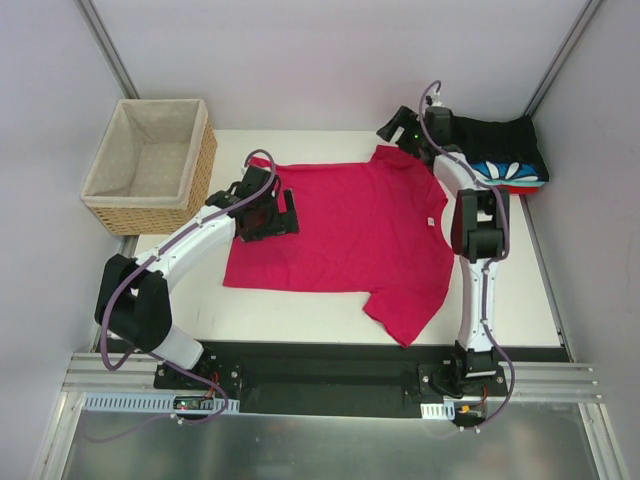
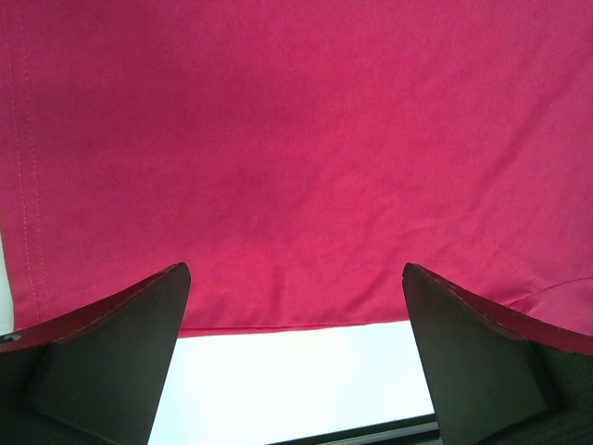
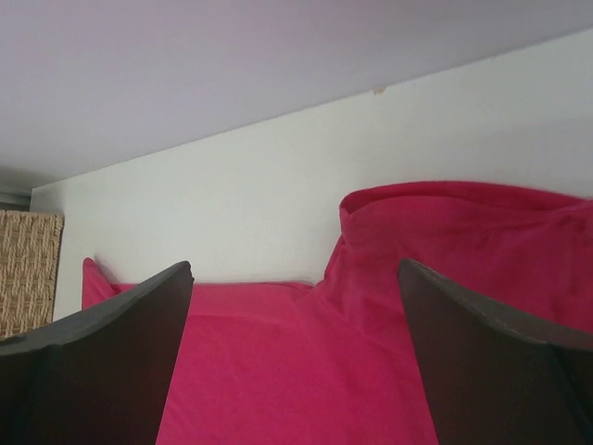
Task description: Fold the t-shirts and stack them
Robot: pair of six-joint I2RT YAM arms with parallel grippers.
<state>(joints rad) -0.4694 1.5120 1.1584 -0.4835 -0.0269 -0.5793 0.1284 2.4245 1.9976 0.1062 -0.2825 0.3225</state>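
A crimson-pink t-shirt (image 1: 350, 230) lies spread flat on the white table (image 1: 300, 310), hem to the left and collar to the right. My left gripper (image 1: 270, 210) hovers open above the hem end. In the left wrist view its fingers (image 2: 111, 352) frame the cloth's edge (image 2: 296, 185) and bare table, holding nothing. My right gripper (image 1: 398, 130) is open by the far sleeve. In the right wrist view that sleeve (image 3: 445, 241) stands bunched up just beyond the empty gripper (image 3: 296, 315). Folded t-shirts (image 1: 500, 155) are stacked at the back right, black on top, with blue-white pattern and red below.
A woven wicker basket (image 1: 150, 165) with beige lining stands at the back left, seemingly empty. Grey walls close in the back and both sides. A black rail (image 1: 320, 365) with the arm bases runs along the near table edge.
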